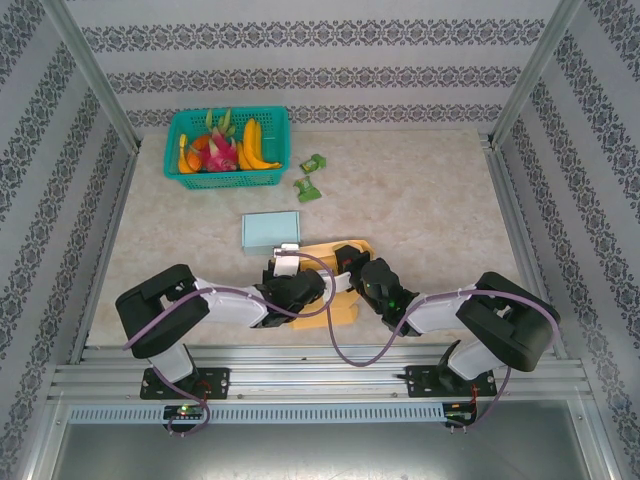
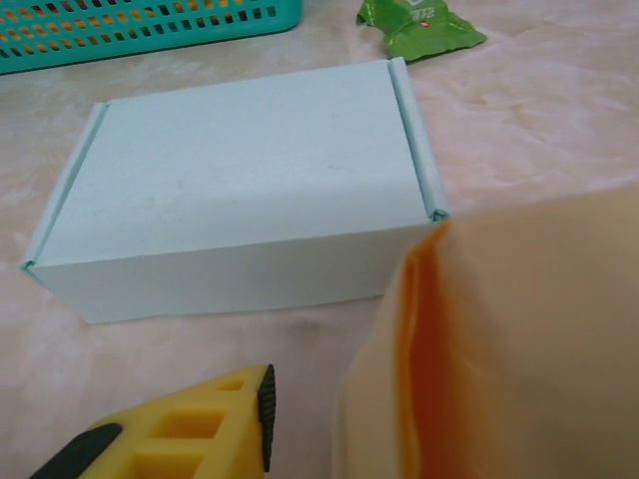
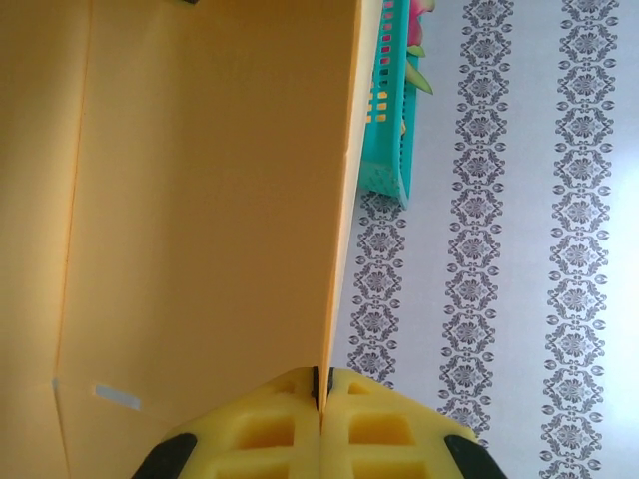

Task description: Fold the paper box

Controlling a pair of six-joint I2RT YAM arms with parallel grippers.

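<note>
The orange paper box (image 1: 338,300) lies partly folded at the table's near middle, between both arms. My left gripper (image 1: 300,285) is at its left side. In the left wrist view one yellow finger (image 2: 200,434) shows, a small gap away from a raised orange flap (image 2: 529,339). The other finger is hidden behind that flap, so my left gripper (image 2: 329,419) stands open around it. My right gripper (image 1: 352,270) is at the box's right side. In the right wrist view my right gripper (image 3: 321,384) is shut on the thin edge of an upright orange panel (image 3: 200,200).
A finished light blue box (image 1: 270,231) (image 2: 240,190) sits just behind the orange one. Farther back stands a teal basket (image 1: 186,180) (image 2: 150,30) (image 3: 391,90) of fruit, with two green packets (image 1: 313,162) (image 2: 419,25) to its right. Metal frame posts border the table.
</note>
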